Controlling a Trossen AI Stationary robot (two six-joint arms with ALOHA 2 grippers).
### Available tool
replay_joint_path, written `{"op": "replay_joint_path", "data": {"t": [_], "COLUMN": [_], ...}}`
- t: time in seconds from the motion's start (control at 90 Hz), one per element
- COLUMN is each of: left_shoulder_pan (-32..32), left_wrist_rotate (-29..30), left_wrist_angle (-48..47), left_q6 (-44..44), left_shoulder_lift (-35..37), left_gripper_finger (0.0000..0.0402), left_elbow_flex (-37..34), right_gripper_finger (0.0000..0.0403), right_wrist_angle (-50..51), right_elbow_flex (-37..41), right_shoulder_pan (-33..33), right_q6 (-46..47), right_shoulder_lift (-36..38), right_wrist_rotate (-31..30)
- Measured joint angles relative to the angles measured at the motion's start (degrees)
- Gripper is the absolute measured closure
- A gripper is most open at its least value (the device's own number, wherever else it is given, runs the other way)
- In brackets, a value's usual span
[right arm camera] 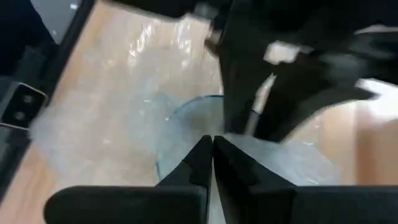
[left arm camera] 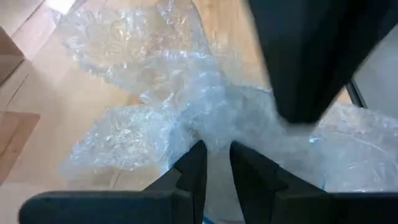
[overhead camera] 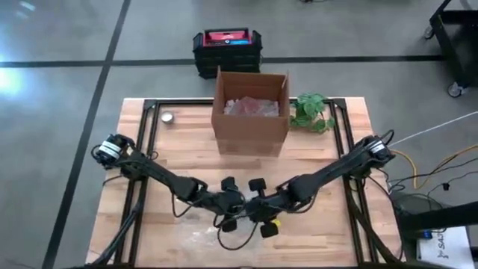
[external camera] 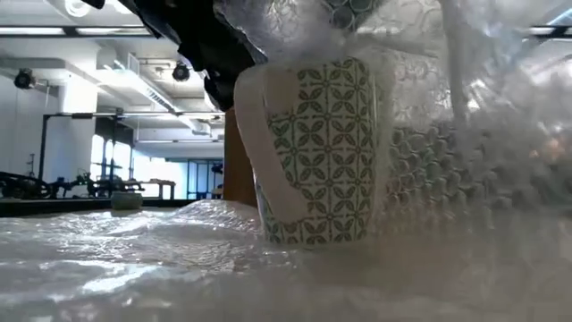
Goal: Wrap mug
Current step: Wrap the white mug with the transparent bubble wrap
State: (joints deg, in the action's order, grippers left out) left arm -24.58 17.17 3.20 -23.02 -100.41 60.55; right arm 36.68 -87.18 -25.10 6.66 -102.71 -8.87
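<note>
High view: we see both arms meeting low on the bench (overhead camera: 187, 142); the mug is hidden beneath them.
Low view: mug (external camera: 317, 152) upright on bubble wrap (external camera: 134, 241).
Left wrist view: left claw (left arm camera: 214, 163) pinches the wrap.
Right wrist view: right claw (right arm camera: 211, 155) is closed on wrap.
Risk: we judge opposing pulls could tip the mug.

The high view looks down at a slant on the whole wooden surface (overhead camera: 187, 142), far enough to take in the cardboard box (overhead camera: 251, 112) and the floor around it. The low view sits at surface height, very close to the patterned mug (external camera: 326, 152), facing level into the room beyond. Each wrist view looks down past its own dark fingers, close above the bubble wrap (left arm camera: 155, 106), which the low view shares.
</note>
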Motion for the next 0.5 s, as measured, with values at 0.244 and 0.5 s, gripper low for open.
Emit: {"op": "replay_joint_path", "data": {"t": [0.244, 0.5], "left_shoulder_pan": [0.0, -0.2], "left_wrist_rotate": [-0.2, -0.4], "left_wrist_angle": [0.3, -0.8], "left_q6": [0.2, 0.3], "left_shoulder_lift": [0.1, 0.6], "left_gripper_finger": [0.0342, 0.0342], "left_elbow_flex": [-0.1, -0.4], "right_gripper_finger": [0.0403, 0.0403], "right_wrist_angle": [-0.7, -0.7], "right_elbow_flex": [0.2, 0.3], "right_shoulder_pan": [1.9, 2.1], "right_q6": [0.1, 0.6], "right_shoulder_lift": [1.2, -8.3], "right_wrist_rotate": [-4.0, -0.5]}}
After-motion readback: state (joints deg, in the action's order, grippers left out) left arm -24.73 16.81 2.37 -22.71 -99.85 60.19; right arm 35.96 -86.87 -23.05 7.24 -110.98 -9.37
